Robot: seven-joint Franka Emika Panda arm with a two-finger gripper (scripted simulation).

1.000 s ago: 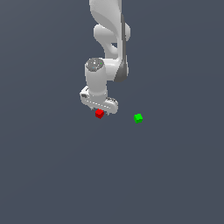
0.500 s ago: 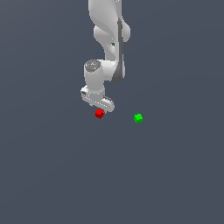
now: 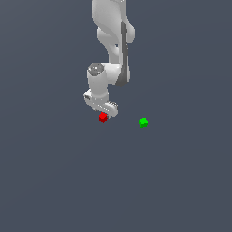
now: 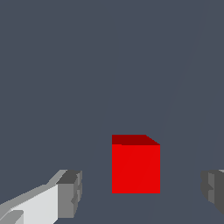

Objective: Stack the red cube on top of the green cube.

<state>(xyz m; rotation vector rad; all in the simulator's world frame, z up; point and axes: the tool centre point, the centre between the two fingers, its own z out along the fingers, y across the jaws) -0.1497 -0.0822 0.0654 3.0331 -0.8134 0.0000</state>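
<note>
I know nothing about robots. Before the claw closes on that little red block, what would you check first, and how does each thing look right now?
1. Claw open wide enough: ok, a gap shows on each side of the red cube in the wrist view.
2. Red cube between the fingers: ok, it sits roughly midway.
3. Claw low enough to grip: cannot tell; in the exterior view it sits just above the cube.
4. Red cube squared to the fingers: ok, its face looks straight in the wrist view.
5. Green cube unobstructed as a target: ok, it stands apart toward the exterior view's right.
</note>
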